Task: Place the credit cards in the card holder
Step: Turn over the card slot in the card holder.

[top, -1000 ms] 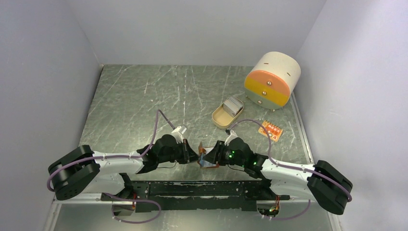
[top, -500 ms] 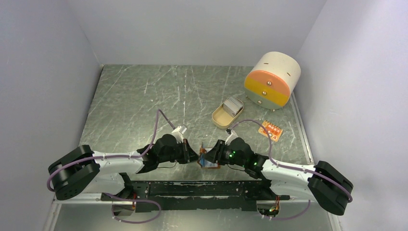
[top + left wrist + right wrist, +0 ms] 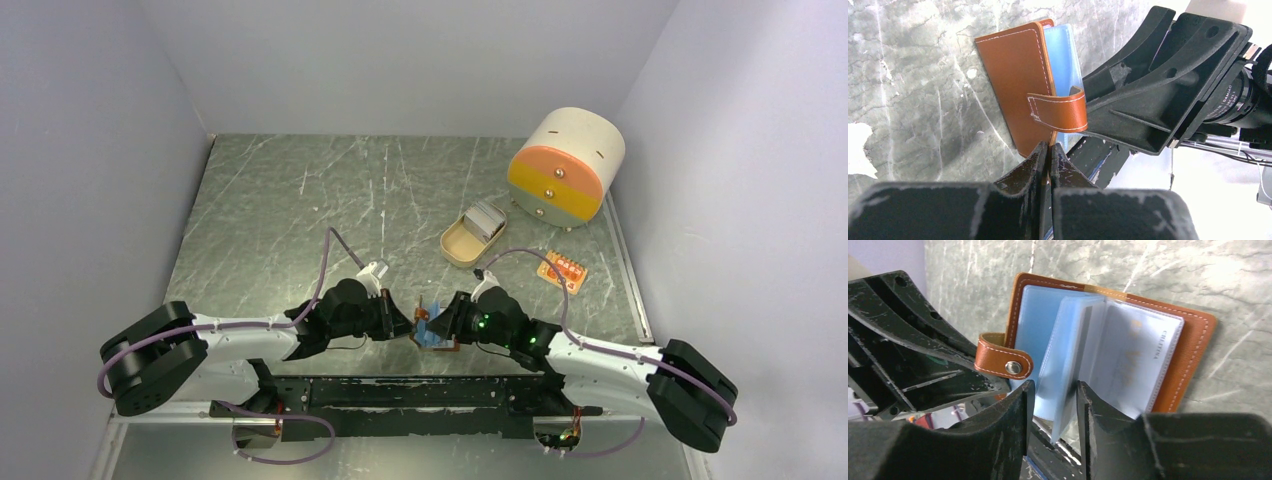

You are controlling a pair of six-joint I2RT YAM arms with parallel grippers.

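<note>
The card holder [image 3: 432,336], a brown leather wallet, lies open near the table's front edge between both grippers. My left gripper [image 3: 1049,148] is shut on the edge of its brown cover [image 3: 1015,85], which stands up beside the strap [image 3: 1060,111]. My right gripper [image 3: 1053,390] is open, and light blue plastic sleeves [image 3: 1068,350] stand between its fingers. A pale insert [image 3: 1135,355] shows inside one sleeve. The snap stud [image 3: 1010,368] sits on the strap. The credit cards [image 3: 487,217], a pale stack, rest in the tan dish [image 3: 457,246], away from both grippers.
A cream-and-orange drum-shaped box [image 3: 565,168] stands at the back right. A small orange board [image 3: 562,270] lies right of the dish. Grey walls close in the table on three sides. The arms' black base rail [image 3: 420,392] runs along the near edge.
The wallet has opened wider, with more blue lining showing in the top view. My right gripper has shifted slightly right at the wallet. My left arm has stayed put.
</note>
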